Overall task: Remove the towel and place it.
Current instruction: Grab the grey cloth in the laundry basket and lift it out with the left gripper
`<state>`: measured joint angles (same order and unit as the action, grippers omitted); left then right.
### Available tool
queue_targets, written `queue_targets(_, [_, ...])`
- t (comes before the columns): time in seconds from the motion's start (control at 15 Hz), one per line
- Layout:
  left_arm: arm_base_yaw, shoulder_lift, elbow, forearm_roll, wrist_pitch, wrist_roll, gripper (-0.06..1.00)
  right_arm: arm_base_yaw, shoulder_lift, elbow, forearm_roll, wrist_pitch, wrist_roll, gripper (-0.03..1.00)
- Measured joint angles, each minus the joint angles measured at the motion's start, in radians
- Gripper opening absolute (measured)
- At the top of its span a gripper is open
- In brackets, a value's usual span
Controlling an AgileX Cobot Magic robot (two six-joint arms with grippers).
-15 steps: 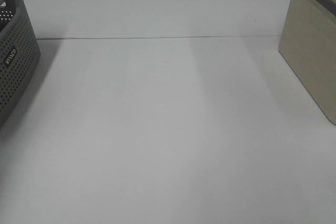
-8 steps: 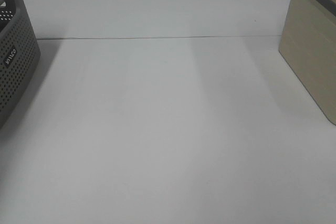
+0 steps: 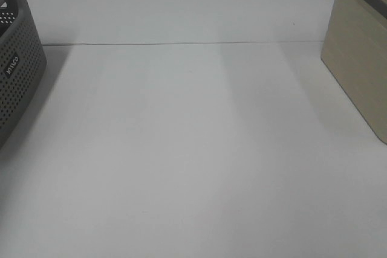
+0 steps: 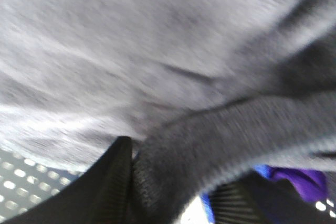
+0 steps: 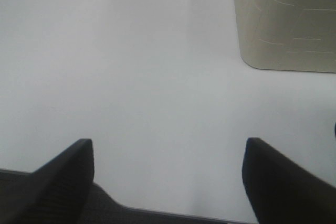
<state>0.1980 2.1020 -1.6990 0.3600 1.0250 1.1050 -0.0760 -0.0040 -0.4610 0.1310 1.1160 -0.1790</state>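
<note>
The towel (image 4: 157,56) fills the left wrist view as dark, blurred cloth seen close up. A thick fold of it (image 4: 210,145) runs between the two black fingers (image 4: 113,182) of my left gripper (image 4: 173,192), which looks shut on that fold. The perforated wall of the grey basket (image 4: 21,177) shows beneath. In the exterior high view only the basket's corner (image 3: 18,70) shows at the left edge; the towel and both grippers are out of that view. My right gripper (image 5: 168,182) is open and empty above the white table.
A beige box (image 3: 360,70) stands at the right edge of the table and also shows in the right wrist view (image 5: 286,19). A purple item (image 4: 294,174) lies under the towel in the basket. A white backboard (image 3: 181,4) closes the far side.
The grey basket has shifted very slightly at the left edge of the exterior view. Nothing else there has changed.
</note>
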Motion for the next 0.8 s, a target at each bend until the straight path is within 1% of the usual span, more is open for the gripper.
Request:
queue_targets(0.27, [0.0,0.0,0.0,0.008,0.019,-0.02,0.4,0.0,0.0,0.0,0.0,0.0,0.0,0.77])
queue_targets(0.33, [0.0,0.0,0.0,0.013,0.022,-0.021,0.37,0.0,0.0,0.0,0.0,0.0,0.0,0.77])
queue_targets(0.4, [0.0,0.0,0.0,0.027,0.027,-0.021,0.29,0.0,0.0,0.0,0.0,0.0,0.0,0.77])
queue_targets(0.53, [0.0,-0.011,-0.001,0.065,0.046,-0.022,0.05,0.0,0.0,0.0,0.0,0.0,0.0,0.77])
queue_targets(0.6, [0.0,-0.02,-0.014,0.071,0.07,-0.022,0.01,0.0,0.0,0.0,0.0,0.0,0.0,0.77])
queue_targets(0.73, [0.0,-0.038,-0.029,0.072,0.114,-0.023,0.0,0.0,0.0,0.0,0.0,0.0,0.0,0.77])
queue_targets(0.8, [0.0,-0.064,-0.06,0.069,0.151,-0.083,0.0,0.0,0.0,0.0,0.0,0.0,0.0,0.77])
